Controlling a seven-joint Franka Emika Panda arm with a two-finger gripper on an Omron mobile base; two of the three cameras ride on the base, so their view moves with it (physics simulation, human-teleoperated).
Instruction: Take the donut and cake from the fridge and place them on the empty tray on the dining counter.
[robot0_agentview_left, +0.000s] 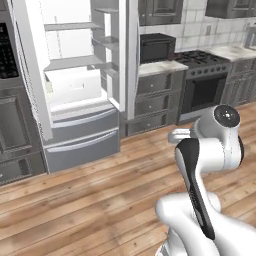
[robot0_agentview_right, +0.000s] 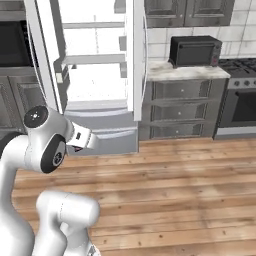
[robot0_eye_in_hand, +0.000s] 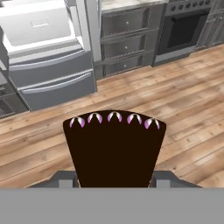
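Over the wood floor (robot0_eye_in_hand: 183, 109) before the open fridge (robot0_agentview_left: 75, 90), the gripper (robot0_eye_in_hand: 114, 181) clamps the cake (robot0_eye_in_hand: 114, 148), broad frosted end pointing away.

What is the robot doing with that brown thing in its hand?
The robot's gripper is holding the cake, a dark brown slice with little purple-and-white dabs along its edge. The fridge stands open across the wooden floor, with white shelves inside. The arm is pulled back from the fridge, over the floor, with the cake between its fingers. The tray is not in these pictures, so the cake has not been set down yet.
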